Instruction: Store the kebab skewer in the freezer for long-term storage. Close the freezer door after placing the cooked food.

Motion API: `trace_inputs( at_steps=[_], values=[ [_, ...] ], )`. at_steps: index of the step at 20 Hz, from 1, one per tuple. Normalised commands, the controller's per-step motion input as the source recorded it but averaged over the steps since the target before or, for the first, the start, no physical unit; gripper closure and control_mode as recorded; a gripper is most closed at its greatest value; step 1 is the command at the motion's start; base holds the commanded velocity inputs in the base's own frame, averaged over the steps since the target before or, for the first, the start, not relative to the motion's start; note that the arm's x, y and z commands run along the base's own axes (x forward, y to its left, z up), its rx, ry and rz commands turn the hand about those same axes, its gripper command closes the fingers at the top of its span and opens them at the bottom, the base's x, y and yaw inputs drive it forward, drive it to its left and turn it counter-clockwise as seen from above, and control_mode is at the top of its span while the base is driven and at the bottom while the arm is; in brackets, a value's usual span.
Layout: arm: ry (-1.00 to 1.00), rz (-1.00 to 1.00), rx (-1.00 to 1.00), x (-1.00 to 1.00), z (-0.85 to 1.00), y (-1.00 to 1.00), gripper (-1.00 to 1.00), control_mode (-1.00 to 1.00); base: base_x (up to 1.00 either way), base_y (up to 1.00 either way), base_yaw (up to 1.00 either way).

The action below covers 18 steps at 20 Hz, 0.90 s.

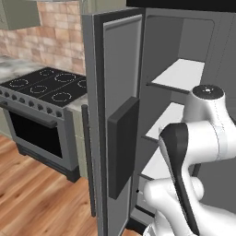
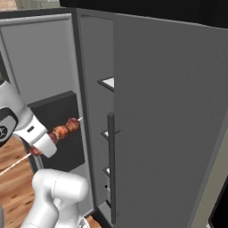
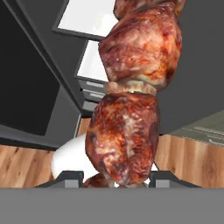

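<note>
Gripper (image 2: 44, 143) pinched skewer (image 2: 66, 128) by its meat, just outside open freezer (image 2: 95, 89). Risk: long stick could catch door (image 2: 44, 67) edge or shelf (image 2: 108, 83) on entry.

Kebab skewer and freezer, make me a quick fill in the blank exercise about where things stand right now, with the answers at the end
1. The gripper is shut on the kebab ____.
2. The freezer door stands ____.
3. The shelves inside the freezer are coloured ____.
4. In the left base view, the appliance to the left of the freezer door is a ____ with black burners.

Missing words: skewer; open; white; stove
</note>
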Motion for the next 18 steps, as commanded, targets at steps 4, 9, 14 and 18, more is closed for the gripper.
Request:
trace_inputs(
  at_steps=[4,9,14,18],
  values=[
    [-0.18,-0.12,-0.12,0.64,0.33,0.07,1.00,-1.00,0.00,0.00,0.00],
    [-0.03,0.00,-0.01,0.65,0.15,-0.25,1.00,-1.00,0.00,0.00,0.00],
    [0.00,0.00,0.00,0.73,0.00,-0.14,1.00,-1.00,0.00,0.00,0.00],
    [0.00,-0.03,0.00,0.86,0.13,-0.01,1.00,-1.00,0.00,0.00,0.00]
  ],
)
